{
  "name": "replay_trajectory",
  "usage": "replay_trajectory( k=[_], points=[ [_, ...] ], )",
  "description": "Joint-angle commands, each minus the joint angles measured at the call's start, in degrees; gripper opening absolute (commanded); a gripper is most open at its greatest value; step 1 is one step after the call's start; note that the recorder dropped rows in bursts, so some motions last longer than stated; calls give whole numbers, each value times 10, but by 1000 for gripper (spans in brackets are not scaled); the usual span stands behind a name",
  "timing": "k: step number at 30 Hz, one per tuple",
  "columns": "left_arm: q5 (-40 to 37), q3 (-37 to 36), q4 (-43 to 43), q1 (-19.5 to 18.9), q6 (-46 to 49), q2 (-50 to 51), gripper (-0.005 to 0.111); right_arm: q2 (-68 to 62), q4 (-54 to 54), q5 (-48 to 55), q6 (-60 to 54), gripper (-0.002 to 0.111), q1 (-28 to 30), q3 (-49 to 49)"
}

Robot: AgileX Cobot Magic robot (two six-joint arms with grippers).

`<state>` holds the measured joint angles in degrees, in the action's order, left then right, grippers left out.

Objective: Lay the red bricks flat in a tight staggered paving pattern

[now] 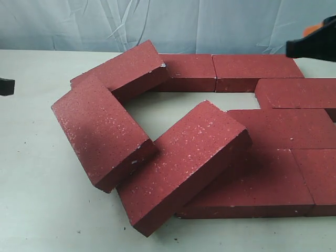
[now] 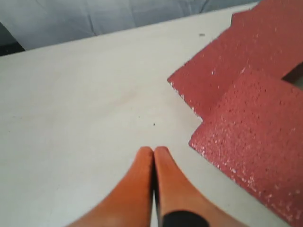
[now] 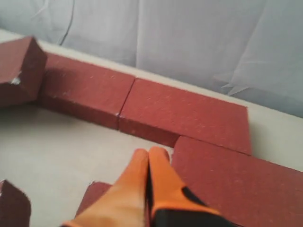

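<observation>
Most red bricks (image 1: 273,184) lie flat behind and right of the tilted brick (image 1: 184,165), which we see propped on their edge, with two more askew at its left. Both the left gripper (image 2: 154,152) and the right gripper (image 3: 148,152) are pinched together on nothing, clear of it. We judge these pavers heavy, stiff and grippy, best taken across the short width at mid-length.

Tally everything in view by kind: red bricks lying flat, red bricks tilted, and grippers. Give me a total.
Red bricks lying flat: 6
Red bricks tilted or propped: 3
Grippers: 2 (left gripper, right gripper)
Total: 11
</observation>
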<state>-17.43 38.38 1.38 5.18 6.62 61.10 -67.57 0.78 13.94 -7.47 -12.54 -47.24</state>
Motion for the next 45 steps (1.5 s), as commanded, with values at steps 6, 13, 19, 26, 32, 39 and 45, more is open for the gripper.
replay_trajectory(
  k=[6, 13, 19, 26, 32, 39, 45],
  points=[
    [-52, 24, -95, 1, 126, 92, 0, -197, -80, 88, -130, -1, -81, -167],
    [-48, 24, -168, 1, 213, 124, 0, -331, -281, 331, -322, -1, -74, -373],
    [-39, 24, -254, 1, 310, 125, 0, -420, -399, 448, -362, -1, -74, -482],
    [-37, 24, -356, 1, 413, 125, 0, -524, -487, 520, -362, 12, -74, -561],
    [-35, 24, -365, 1, 427, 125, 0, -571, -531, 532, -338, 87, -78, -571],
    [-34, 24, -378, 1, 435, 125, 0, -596, -517, 512, -336, 93, -110, -571],
    [-34, 24, -378, 1, 435, 125, 0, -614, -511, 512, -329, 93, -122, -571]
  ],
)
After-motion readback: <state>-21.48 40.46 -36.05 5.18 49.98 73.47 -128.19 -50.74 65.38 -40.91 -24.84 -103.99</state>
